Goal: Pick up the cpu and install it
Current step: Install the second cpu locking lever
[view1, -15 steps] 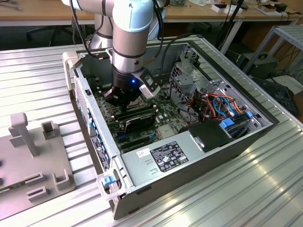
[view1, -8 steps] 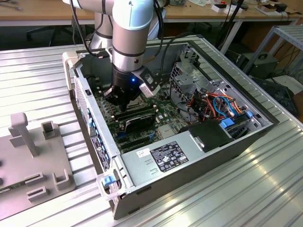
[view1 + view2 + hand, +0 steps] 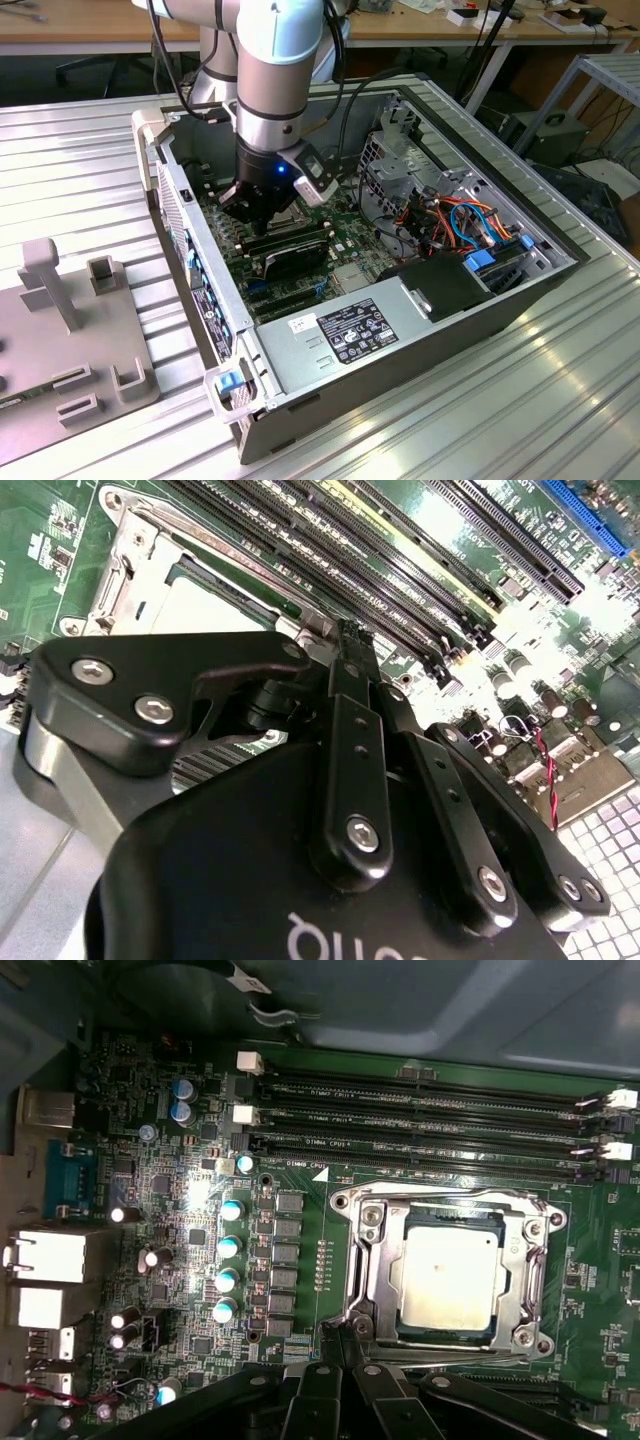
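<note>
now | square dull-silver cpu (image 3: 446,1278) seated in metal-framed socket (image 3: 368,1260) | fingers (image 3: 350,675) pinched together, empty

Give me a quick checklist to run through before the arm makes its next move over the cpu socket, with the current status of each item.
1. The cpu lies inside the socket frame, silver top up: ok.
2. The cpu sits square to the frame in the first wrist view: ok. Fully seated: cannot tell.
3. The gripper holds nothing; its fingers are together in the second wrist view: ok.
4. The gripper is beside the socket frame, at its edge, not over the cpu: ok. Touching the frame: cannot tell.
5. The memory slots next to the socket are apart from the fingertips: ok.
6. The arm reaches down inside the open computer case without touching its walls in the exterior view: ok.
</note>
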`<state>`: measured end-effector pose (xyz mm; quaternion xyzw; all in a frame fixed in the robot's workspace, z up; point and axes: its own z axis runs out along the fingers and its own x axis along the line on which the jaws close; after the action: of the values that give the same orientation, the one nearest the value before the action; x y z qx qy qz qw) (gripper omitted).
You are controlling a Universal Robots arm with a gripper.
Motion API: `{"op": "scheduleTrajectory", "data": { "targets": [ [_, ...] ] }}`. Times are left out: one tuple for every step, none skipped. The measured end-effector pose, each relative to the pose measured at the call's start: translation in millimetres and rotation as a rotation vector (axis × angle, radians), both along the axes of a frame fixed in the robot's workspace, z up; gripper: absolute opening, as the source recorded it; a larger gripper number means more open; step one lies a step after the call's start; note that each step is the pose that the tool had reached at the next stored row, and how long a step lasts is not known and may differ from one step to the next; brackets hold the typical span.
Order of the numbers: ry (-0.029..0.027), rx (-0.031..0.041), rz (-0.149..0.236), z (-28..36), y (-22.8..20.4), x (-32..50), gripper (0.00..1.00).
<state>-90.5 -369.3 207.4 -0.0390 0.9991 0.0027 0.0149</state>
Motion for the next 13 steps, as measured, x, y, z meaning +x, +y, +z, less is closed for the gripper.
{"op": "scheduleTrajectory", "data": {
  "targets": [
    [0.0, 0.0004, 0.0, 0.0, 0.0, 0.0, 0.11],
    [0.0, 0.0013, 0.0, -0.1, 0.1, 0.0, 0.11],
    [-0.0001, 0.0023, 0.0, -0.1, 0.0, 0.1, 0.11],
    [-0.0001, 0.0043, 0.0, -0.1, 0.0, 0.0, 0.11],
    [-0.0001, 0.006, 0.0, -0.1, 0.1, 0.0, 0.11],
    [-0.0001, 0.0067, 0.0, -0.1, 0.1, 0.1, 0.11],
    [-0.0002, 0.0073, 0.0, -0.2, 0.1, 0.1, 0.11],
    [-0.0002, 0.0077, 0.0, -0.3, 0.0, 0.0, 0.11],
    [-0.0002, 0.0081, 0.0, -0.4, 0.0, 0.0, 0.11],
    [-0.0003, 0.0087, 0.0, -0.6, 0.0, -0.1, 0.11],
    [-0.0003, 0.009, 0.0, -0.8, 0.0, -0.2, 0.11],
    [-0.0003, 0.0099, 0.0, -1.2, -0.1, -0.4, 0.11],
    [-0.0006, 0.0118, 0.0, -1.5, 0.0, -0.5, 0.11]
  ]
}}
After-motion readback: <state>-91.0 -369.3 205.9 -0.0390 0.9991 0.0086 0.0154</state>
